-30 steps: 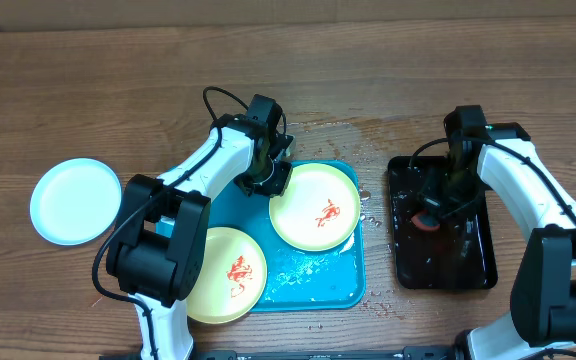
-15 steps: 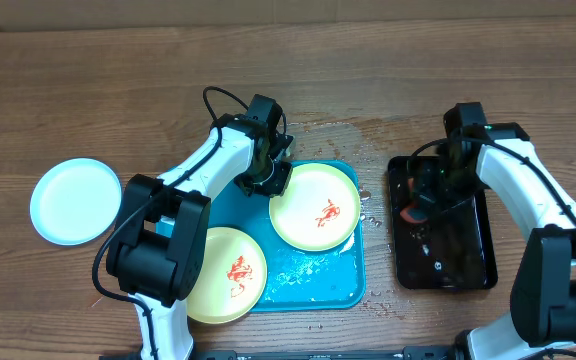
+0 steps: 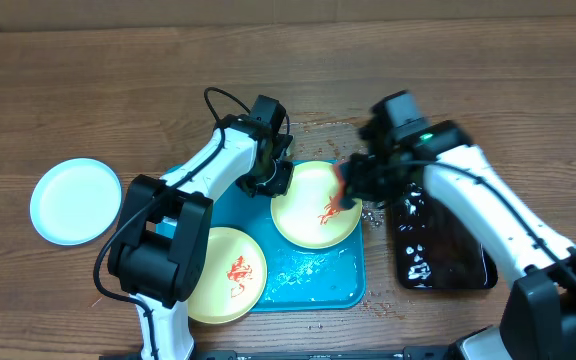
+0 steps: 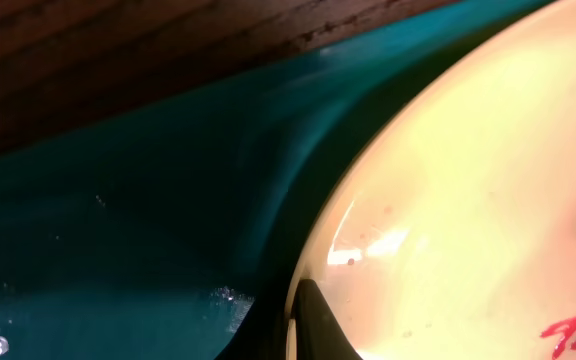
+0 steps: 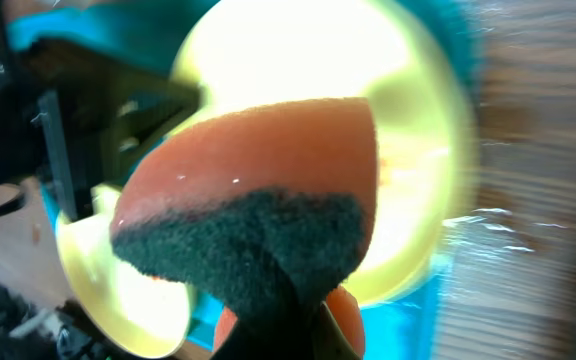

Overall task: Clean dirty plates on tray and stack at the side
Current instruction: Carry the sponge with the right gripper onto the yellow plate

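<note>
Presently the turquoise tray (image 3: 313, 285) holds a front yellow plate (image 3: 223, 285) and a rear yellow plate (image 3: 308, 215), both printed with a red crayfish-like motif. The left gripper (image 3: 268, 180) pinches the rear one's rim; the right gripper (image 3: 350, 186) clamps a sponge (image 5: 258, 190) above it. A pale blue plate (image 3: 75, 201) lies well apart, outside the tray.

Twin arms: white shells, black joints.
Left arm (image 3: 203, 165) and right arm (image 3: 478, 195) are showing white link covers between blocky black housings; a thin black cable (image 3: 211, 100) is looping above the left wrist; a green light (image 3: 426, 137) is glowing on the right; the left gripper (image 3: 274, 180) is showing black.
</note>
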